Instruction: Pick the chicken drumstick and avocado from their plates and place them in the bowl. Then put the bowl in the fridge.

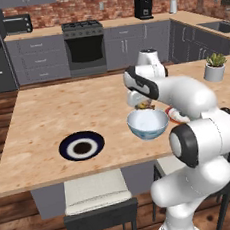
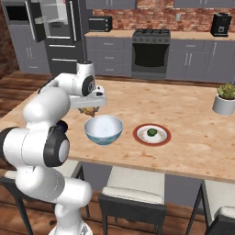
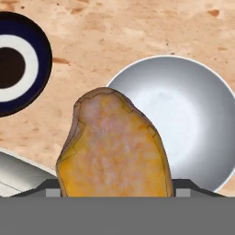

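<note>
Currently the fingers grip the chicken drumstick (image 3: 114, 147) by the far rim of the bowl (image 3: 183, 119) on the table (image 1: 47, 119), presumably held high to clear the wall before release, while the avocado (image 2: 152, 133) waits on its red-rimmed plate (image 2: 139, 136).

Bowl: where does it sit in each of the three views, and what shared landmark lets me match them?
Left base view: the bowl is right of centre, just below the hand.
Right base view: it is left of centre, beside the white red-rimmed plate.
Hand view: it is at right, behind the chicken drumstick.
Shared landmark: the drumstick, held just beside the bowl's rim.
</note>
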Motion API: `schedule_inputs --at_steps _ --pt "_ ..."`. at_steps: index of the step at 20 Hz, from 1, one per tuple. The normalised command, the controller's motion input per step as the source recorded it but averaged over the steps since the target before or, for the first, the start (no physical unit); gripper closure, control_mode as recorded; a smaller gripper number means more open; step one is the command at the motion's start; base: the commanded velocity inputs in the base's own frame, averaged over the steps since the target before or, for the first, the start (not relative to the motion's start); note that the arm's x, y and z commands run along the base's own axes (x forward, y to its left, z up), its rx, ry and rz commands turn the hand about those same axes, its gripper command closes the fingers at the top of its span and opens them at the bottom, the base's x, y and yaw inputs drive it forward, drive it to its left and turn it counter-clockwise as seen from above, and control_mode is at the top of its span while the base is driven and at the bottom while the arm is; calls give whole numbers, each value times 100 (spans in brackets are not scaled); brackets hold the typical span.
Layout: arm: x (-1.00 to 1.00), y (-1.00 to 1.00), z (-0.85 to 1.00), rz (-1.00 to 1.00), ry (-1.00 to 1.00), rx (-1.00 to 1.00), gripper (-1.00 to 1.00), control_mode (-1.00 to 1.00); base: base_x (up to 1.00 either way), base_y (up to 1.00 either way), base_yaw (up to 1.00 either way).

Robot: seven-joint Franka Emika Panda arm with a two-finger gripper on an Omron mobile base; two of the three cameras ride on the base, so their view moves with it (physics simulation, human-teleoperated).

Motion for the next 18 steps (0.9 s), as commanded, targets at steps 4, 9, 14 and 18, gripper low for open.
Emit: schedule_inputs --at_steps 4,9,14,18 --pt "24 -37 -9 28 0 0 100 -100 0 0 0" --pt "38 -10 -16 30 -1 0 100 -100 0 0 0" --pt "11 0 -29 16 -1 -2 100 -100 0 0 0" --pt "14 0 -30 9 0 -9 100 -100 0 0 0"
